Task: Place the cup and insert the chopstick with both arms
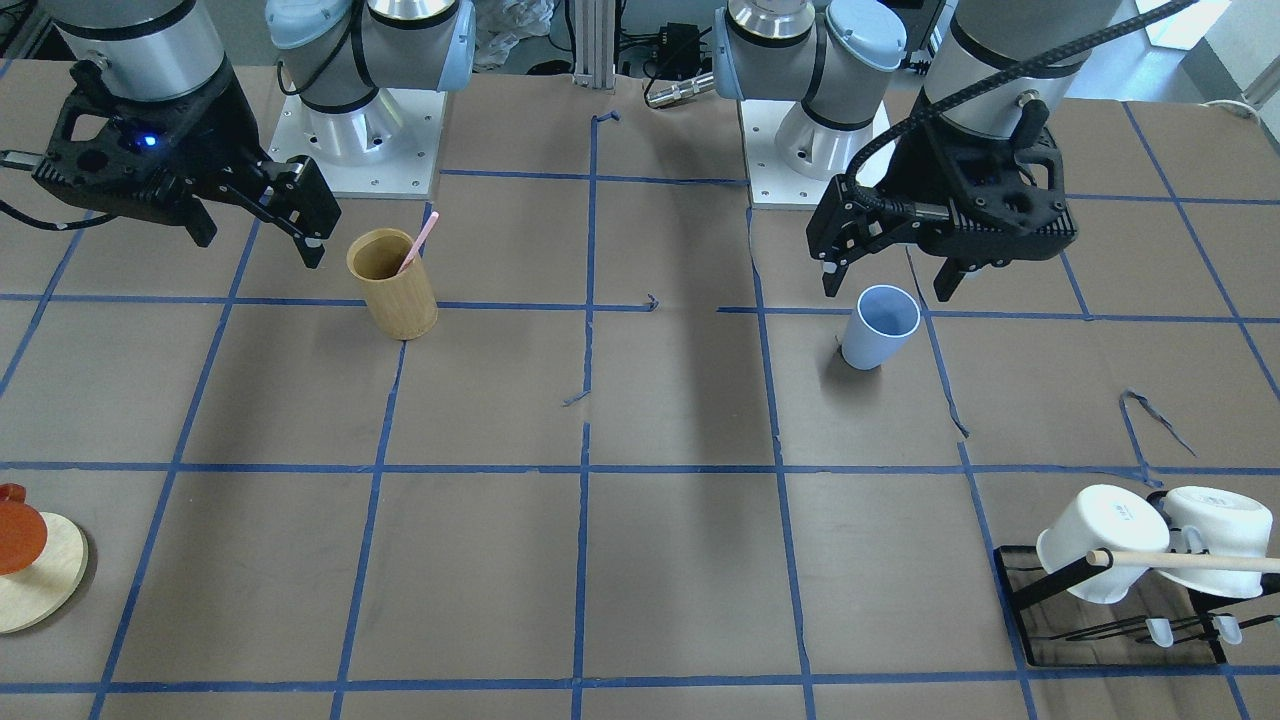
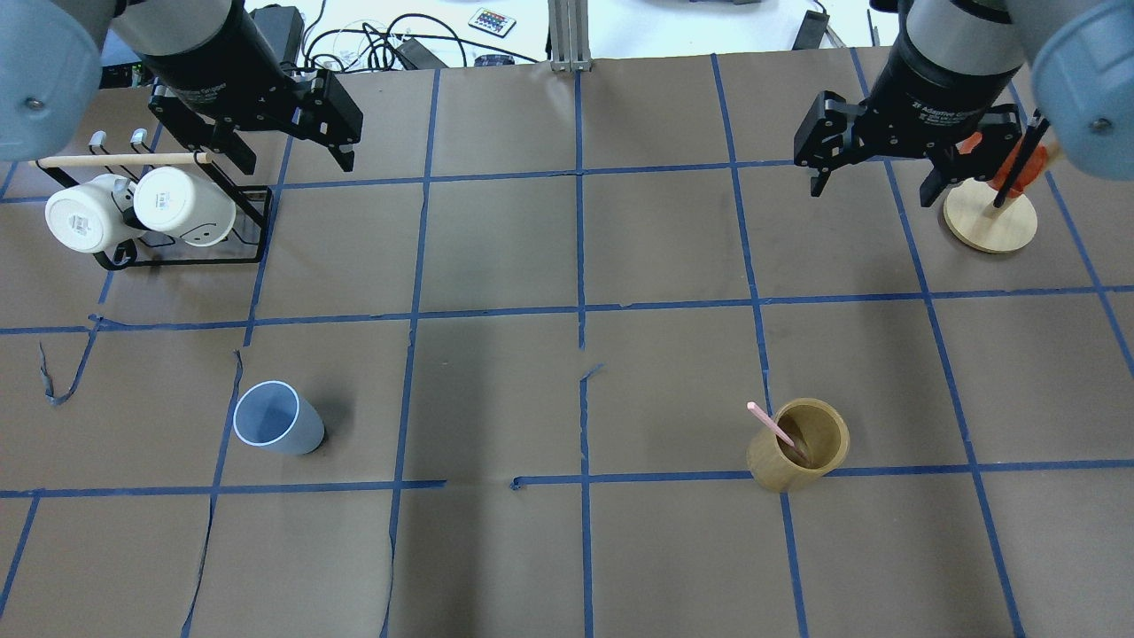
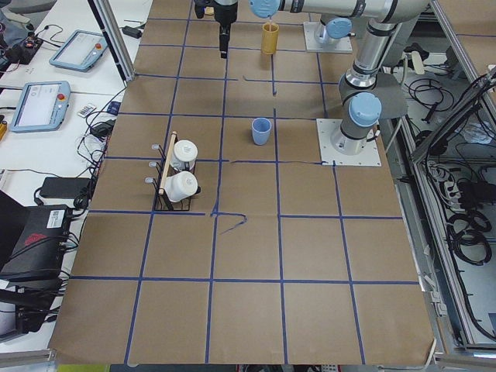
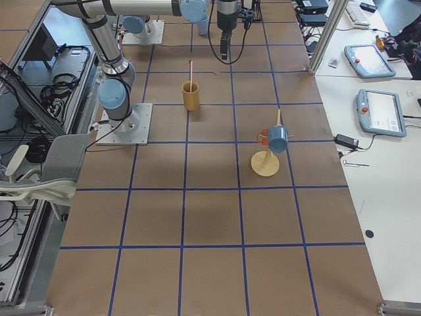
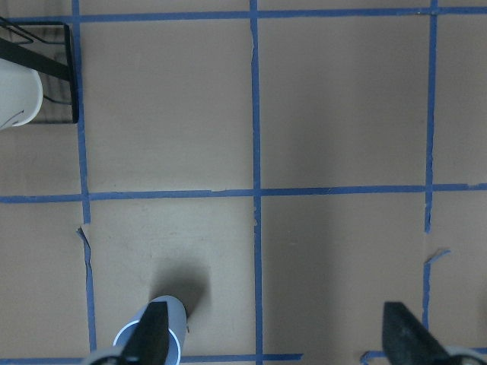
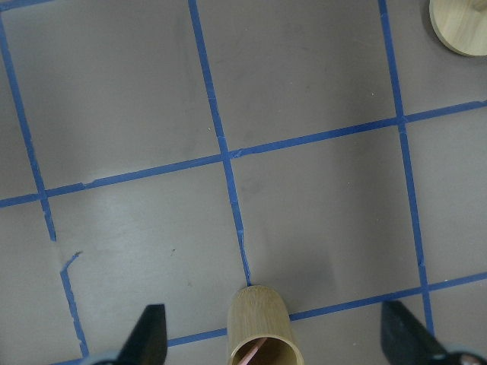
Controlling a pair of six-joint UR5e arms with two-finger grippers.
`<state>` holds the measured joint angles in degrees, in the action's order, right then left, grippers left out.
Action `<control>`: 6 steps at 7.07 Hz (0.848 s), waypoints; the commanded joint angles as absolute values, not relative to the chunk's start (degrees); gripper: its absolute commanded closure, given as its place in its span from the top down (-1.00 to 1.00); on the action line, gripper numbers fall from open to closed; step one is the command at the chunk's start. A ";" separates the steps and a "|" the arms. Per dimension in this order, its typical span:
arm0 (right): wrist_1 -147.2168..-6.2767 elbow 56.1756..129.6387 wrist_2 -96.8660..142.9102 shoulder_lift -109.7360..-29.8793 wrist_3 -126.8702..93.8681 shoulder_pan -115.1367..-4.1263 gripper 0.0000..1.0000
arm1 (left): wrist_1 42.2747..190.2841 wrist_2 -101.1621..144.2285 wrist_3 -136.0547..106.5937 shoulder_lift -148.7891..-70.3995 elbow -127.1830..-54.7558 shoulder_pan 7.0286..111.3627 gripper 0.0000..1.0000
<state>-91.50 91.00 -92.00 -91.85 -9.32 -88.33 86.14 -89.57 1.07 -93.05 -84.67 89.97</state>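
Observation:
The light-blue cup point(image 1: 880, 327) stands upright on the brown table cover, also in the overhead view point(image 2: 277, 430) and at the bottom of the left wrist view point(image 5: 176, 323). A pale-pink chopstick point(image 1: 417, 243) leans inside the tan bamboo cylinder point(image 1: 392, 285), also in the overhead view point(image 2: 769, 424). My left gripper point(image 1: 886, 285) is open and empty, hovering above the table just behind the cup point(image 2: 294, 164). My right gripper point(image 1: 260, 250) is open and empty, raised beside the bamboo cylinder point(image 2: 797, 456), farther out over the table in the overhead view point(image 2: 871, 195).
A black rack point(image 2: 177, 257) with two white mugs and a long wooden rod point(image 2: 115, 160) stands at the far left. A round wooden stand point(image 2: 990, 221) with a red-orange item stands at the far right. Blue tape lines grid the table cover.

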 commanded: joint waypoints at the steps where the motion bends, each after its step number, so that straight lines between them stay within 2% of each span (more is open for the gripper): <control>1: -91.49 90.97 -92.02 -91.85 -9.32 -88.33 1.00 | 84.99 -89.56 1.23 -92.90 -84.99 90.09 1.00; 6: -91.49 91.05 -92.20 -91.76 -9.40 -88.24 1.00 | 86.92 -89.56 1.23 -92.64 -85.17 90.18 1.00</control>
